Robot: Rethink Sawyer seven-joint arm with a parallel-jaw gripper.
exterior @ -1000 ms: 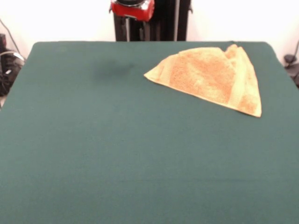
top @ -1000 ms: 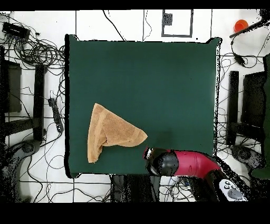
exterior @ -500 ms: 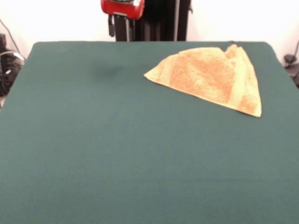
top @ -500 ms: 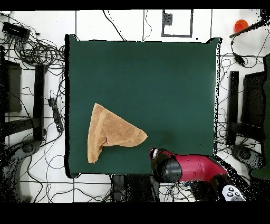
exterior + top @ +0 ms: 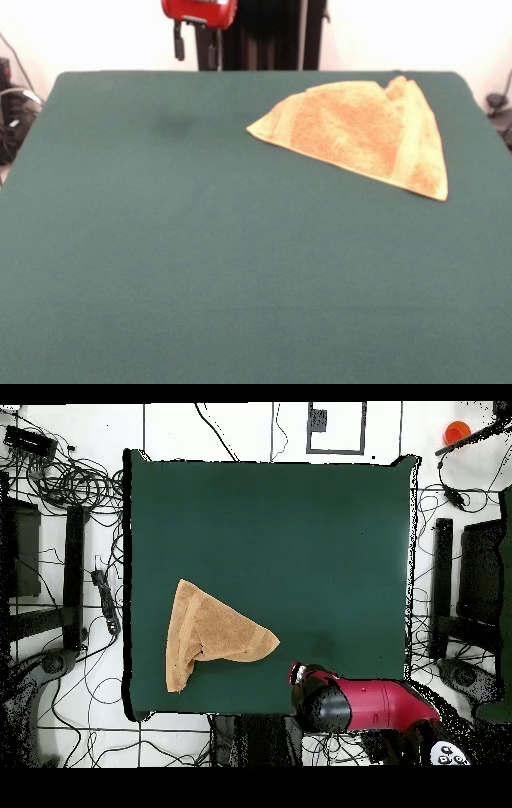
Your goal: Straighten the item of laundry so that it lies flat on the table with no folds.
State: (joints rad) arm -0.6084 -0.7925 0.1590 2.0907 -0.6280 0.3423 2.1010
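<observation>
Lying folded on table [image 5: 200, 264]: towel [image 5: 360, 132]

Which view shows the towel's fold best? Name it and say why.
The front view: the towel lies as a folded triangle, its terry pile, smoother band and bunched far corner plain. The overhead view shows the towel as a small triangular outline near the table's edge, with little texture.

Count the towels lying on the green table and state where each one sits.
1. The towel lies folded into a rough triangle near the table's far right corner in the front view, clear of the arm. Nothing looks hidden beneath it.
</observation>
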